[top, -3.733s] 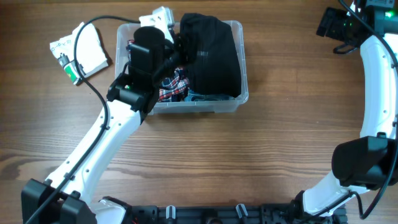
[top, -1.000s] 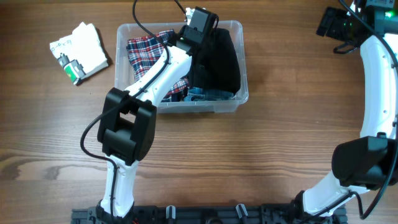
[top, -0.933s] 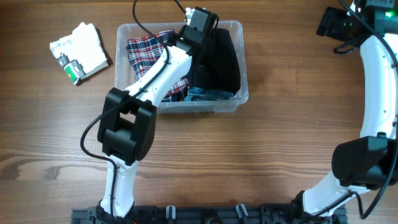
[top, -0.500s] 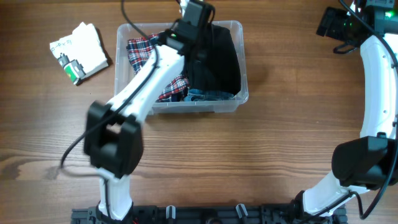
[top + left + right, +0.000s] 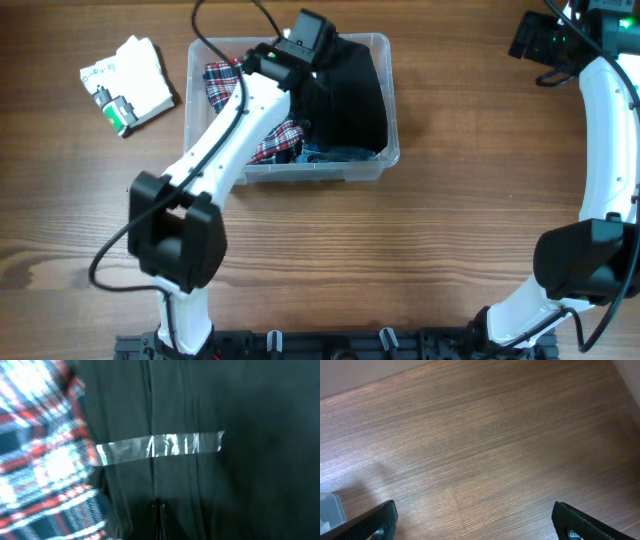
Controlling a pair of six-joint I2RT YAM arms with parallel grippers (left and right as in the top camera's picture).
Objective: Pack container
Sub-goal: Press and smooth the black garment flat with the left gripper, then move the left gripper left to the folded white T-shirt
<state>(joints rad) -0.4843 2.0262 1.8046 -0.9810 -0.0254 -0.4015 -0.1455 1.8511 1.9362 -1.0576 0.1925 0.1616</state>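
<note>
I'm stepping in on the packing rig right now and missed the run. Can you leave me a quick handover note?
Left gripper: fingers shut, low over the black garment inside the container; a grip on the fabric can't be confirmed.
Right gripper: open, empty, above bare table.
Done: black garment, plaid garment and a denim piece are in the container.
To do: the white folded item lies on the table left of the container, probably to be packed.

Clear container (image 5: 377, 160), upright, full of folded clothes (image 5: 350, 95).
</note>
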